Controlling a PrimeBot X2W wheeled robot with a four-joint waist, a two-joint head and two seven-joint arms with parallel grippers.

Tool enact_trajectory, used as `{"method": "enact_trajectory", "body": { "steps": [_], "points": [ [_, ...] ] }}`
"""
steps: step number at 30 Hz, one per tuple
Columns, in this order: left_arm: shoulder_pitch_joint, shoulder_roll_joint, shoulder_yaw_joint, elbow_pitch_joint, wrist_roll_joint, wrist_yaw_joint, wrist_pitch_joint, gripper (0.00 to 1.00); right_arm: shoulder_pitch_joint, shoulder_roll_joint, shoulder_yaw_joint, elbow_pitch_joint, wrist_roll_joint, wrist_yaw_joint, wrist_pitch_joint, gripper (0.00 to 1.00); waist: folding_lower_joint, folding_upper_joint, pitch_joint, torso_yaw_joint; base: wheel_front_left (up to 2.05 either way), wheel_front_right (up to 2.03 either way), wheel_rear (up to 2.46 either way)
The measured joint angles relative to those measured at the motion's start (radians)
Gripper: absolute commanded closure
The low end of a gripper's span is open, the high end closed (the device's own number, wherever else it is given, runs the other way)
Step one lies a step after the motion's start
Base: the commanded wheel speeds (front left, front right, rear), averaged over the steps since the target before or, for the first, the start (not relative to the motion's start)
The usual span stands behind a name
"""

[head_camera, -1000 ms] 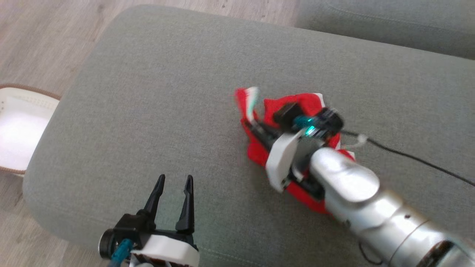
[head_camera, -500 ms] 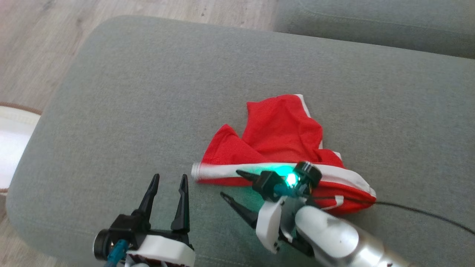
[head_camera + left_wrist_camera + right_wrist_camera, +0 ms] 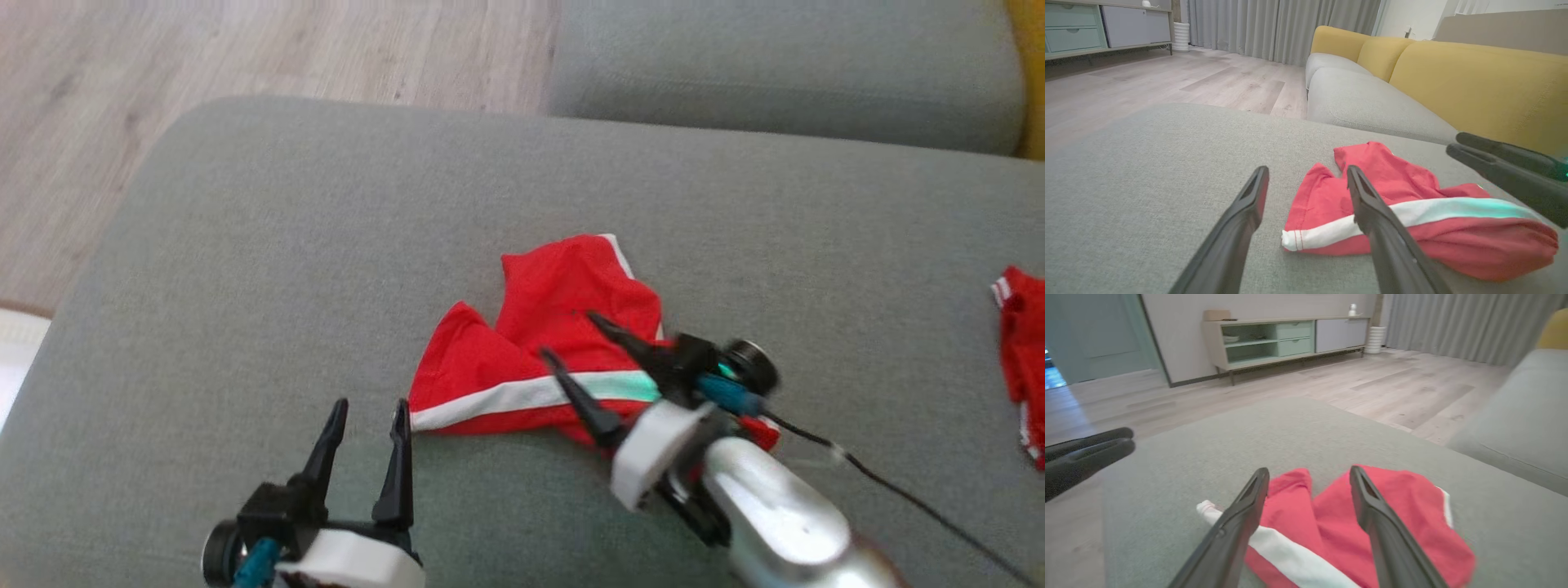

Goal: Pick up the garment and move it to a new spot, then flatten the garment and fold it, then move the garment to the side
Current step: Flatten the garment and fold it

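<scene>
The garment [image 3: 490,359] is laid near the middle of the seat cushion [image 3: 269,245]. The left gripper [image 3: 371,404] is positioned at the cushion's near edge, just beside the garment's near left corner. The right gripper [image 3: 567,335] is positioned over the garment's right part. A cable [image 3: 898,490] is run across the cushion, right of that gripper. A second garment [image 3: 1016,351] is located well apart at the right. A second cushion [image 3: 775,73] is set behind, and the floor [image 3: 245,49] is located at the far left.

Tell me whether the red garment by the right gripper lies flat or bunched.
Bunched, not flat. The red garment lies on the grey cushion in uneven overlapping flaps, with raised folds along its white band.
</scene>
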Motion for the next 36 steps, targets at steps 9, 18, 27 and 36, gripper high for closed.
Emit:
{"method": "enact_trajectory", "body": {
  "steps": [9, 18, 27, 36],
  "points": [
    [0.036, 0.011, 0.002, 0.007, -0.014, 0.003, 0.005, 0.0, 0.27, 0.002, -0.407, -0.156, -0.129, 0.0, -0.009, 0.0, 0.0, 0.0, -0.049, -0.057, 0.0, 0.0, 0.0],
    [0.088, 0.023, 0.032, 0.017, -0.028, 0.011, -0.004, 0.0, 0.473, 0.021, -0.567, -0.347, -0.157, 0.0, 0.021, 0.0, 0.0, 0.0, -0.077, -0.098, 0.0, 0.0, 0.0],
    [0.113, 0.032, 0.055, 0.018, -0.037, 0.016, -0.012, 0.0, 0.556, 0.025, -0.63, -0.429, -0.155, 0.0, 0.055, 0.0, 0.0, 0.0, -0.092, -0.106, 0.0, 0.0, 0.0],
    [0.115, 0.037, 0.055, 0.022, -0.037, 0.02, -0.012, 0.0, 0.575, 0.026, -0.643, -0.455, -0.151, 0.0, 0.066, 0.0, 0.0001, 0.0, -0.096, -0.108, 0.0, 0.0, 0.0]
  ]
}}
